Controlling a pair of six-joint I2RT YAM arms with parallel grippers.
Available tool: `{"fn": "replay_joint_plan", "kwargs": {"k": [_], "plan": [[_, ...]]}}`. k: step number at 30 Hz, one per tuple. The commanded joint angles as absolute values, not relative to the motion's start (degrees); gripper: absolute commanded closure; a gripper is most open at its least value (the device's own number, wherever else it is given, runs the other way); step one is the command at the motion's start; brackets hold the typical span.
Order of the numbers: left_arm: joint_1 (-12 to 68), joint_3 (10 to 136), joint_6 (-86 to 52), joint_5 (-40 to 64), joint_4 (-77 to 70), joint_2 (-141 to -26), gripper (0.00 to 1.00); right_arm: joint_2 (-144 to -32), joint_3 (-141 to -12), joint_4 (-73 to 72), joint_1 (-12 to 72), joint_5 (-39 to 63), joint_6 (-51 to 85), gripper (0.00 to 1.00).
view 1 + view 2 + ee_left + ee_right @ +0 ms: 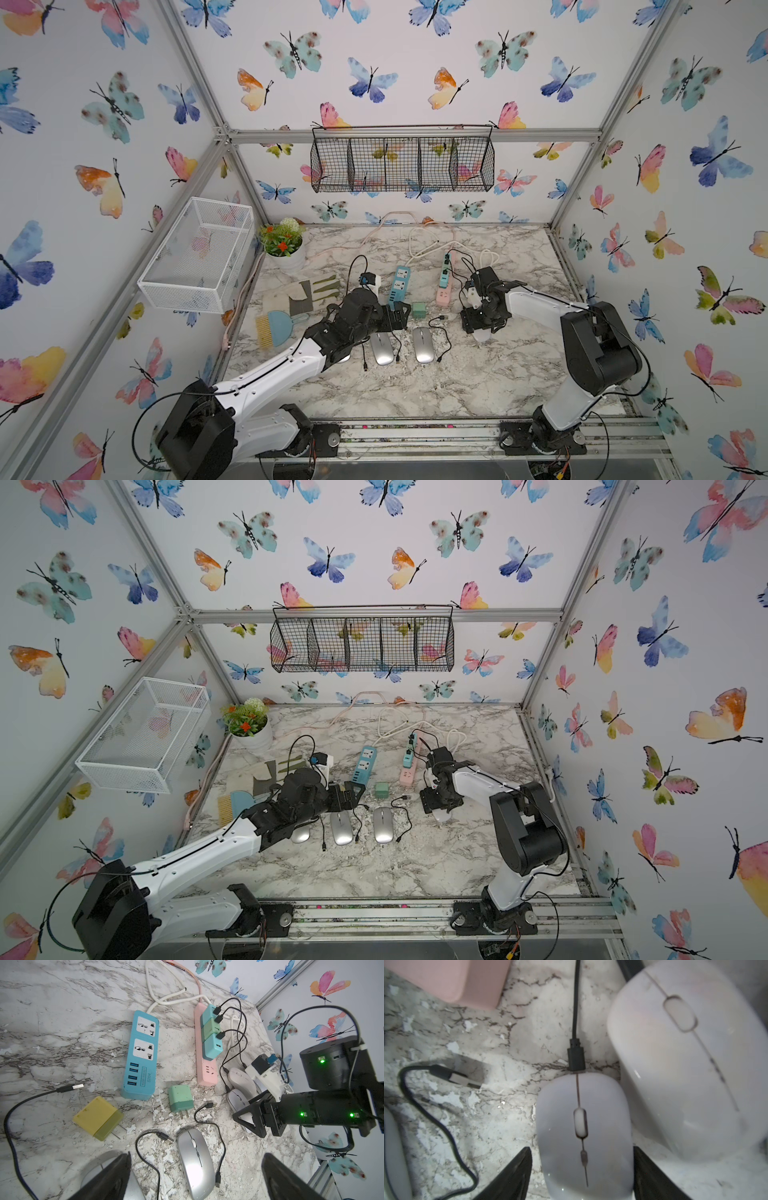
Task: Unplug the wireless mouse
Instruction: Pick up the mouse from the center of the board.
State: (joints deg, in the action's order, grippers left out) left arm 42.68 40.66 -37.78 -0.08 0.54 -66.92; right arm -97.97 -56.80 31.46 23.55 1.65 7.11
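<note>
Right gripper (581,1148) straddles white mouse (583,1105), not yet clamped; left gripper (197,1154) released, empty. Pin mouse; draw charging plug (576,1057) straight out, mouse's 12 o'clock.

Right gripper (581,1149) straddles a white mouse (583,1126) with black cable (576,1001) plugged in

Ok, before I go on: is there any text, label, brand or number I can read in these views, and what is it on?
"4USB SOCKET": boxed label on the blue power strip, beside its USB ports, in the left wrist view.
"S204": printed next to that label on the same strip.
Dark mark on the bigger white mouse: too blurred to read.
No other readable text shows in any view.
</note>
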Motion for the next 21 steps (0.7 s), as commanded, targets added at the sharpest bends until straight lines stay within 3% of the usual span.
{"fn": "replay_joint_plan", "kwargs": {"k": [1, 12, 21], "plan": [[42.29, 41.75, -37.62, 0.65, 0.53, -66.97, 0.02, -99.61, -57.52, 31.38, 24.08, -0.31, 8.39, 0.25], [41.84, 41.57, -37.39, 0.96, 1.14, -66.31, 0.02, -101.86, -57.26, 30.45, 24.53, -0.57, 9.71, 0.31], [41.13, 42.58, -36.01, 2.25, 0.44, -65.18, 0.02, -93.42, -54.91, 30.74, 24.61, 0.15, 10.44, 0.51]]}}
